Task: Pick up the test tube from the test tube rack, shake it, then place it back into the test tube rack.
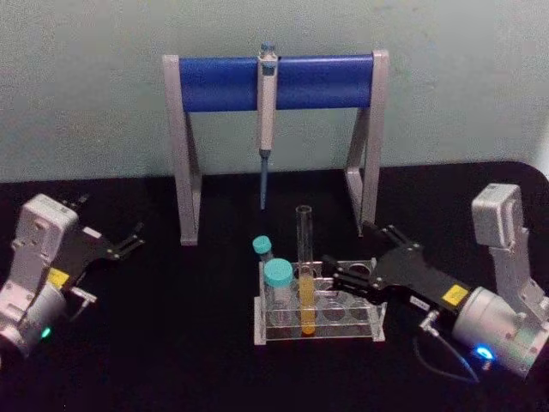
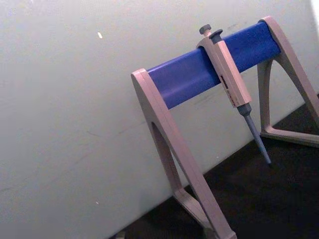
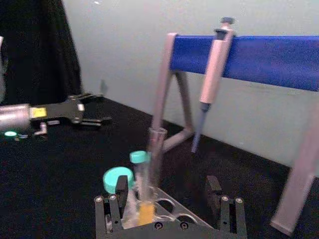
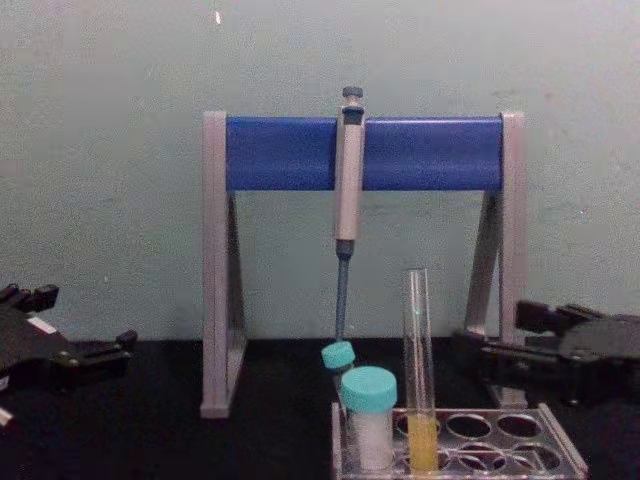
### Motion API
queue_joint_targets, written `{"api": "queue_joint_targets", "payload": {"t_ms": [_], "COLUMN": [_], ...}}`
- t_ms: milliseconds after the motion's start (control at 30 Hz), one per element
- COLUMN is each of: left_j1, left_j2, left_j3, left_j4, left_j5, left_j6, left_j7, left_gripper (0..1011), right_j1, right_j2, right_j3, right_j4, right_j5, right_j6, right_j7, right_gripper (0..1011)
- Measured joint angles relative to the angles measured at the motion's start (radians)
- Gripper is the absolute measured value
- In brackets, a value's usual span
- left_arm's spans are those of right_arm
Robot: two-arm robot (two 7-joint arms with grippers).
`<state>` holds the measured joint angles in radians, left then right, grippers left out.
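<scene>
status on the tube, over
Right gripper open beside tall clear glass test tube, upright in clear plastic rack. Left gripper open, parked left. Wide teal-capped white tube adjacent.

Bare rack (image 1: 376, 319) holes lie between the spread right gripper (image 1: 350, 251) and the test tube (image 1: 304, 249). A wide capped tube (image 1: 277, 283) and a small capped tube (image 1: 262, 247) crowd its left; a pipette (image 1: 267, 112) hangs behind.

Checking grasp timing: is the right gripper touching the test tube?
Apart. Chest view shows a clear gap between the right gripper and the test tube. The left gripper sits far left.
</scene>
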<state>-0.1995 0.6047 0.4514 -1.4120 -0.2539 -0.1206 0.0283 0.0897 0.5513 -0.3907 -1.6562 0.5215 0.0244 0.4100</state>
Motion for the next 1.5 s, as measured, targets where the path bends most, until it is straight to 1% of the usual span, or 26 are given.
{"api": "queue_joint_targets", "payload": {"t_ms": [100,200,433,533,767,1067,1500], "left_j1": [0.000,0.000,0.000,0.000,0.000,0.000,0.000], "left_j2": [0.000,0.000,0.000,0.000,0.000,0.000,0.000], "left_j3": [0.000,0.000,0.000,0.000,0.000,0.000,0.000], "left_j4": [0.000,0.000,0.000,0.000,0.000,0.000,0.000], "left_j5": [0.000,0.000,0.000,0.000,0.000,0.000,0.000], "left_j6": [0.000,0.000,0.000,0.000,0.000,0.000,0.000], "left_j7": [0.000,0.000,0.000,0.000,0.000,0.000,0.000], "left_gripper": [1001,1001,1001,1001,1001,1001,1001], "right_j1": [0.018,0.026,0.045,0.064,0.100,0.130,0.141], "right_j2": [-0.016,-0.024,-0.041,-0.053,-0.075,-0.092,-0.101], "right_j3": [-0.010,-0.017,-0.032,-0.042,-0.058,-0.069,-0.074], "right_j4": [0.008,0.012,0.030,0.049,0.089,0.123,0.142], "right_j5": [0.010,0.019,0.029,0.032,0.029,0.020,0.012], "right_j6": [0.023,0.039,0.067,0.076,0.082,0.083,0.086], "right_j7": [0.032,0.048,0.056,0.057,0.055,0.055,0.054], "right_gripper": [1000,1000,1000,1000,1000,1000,1000]}}
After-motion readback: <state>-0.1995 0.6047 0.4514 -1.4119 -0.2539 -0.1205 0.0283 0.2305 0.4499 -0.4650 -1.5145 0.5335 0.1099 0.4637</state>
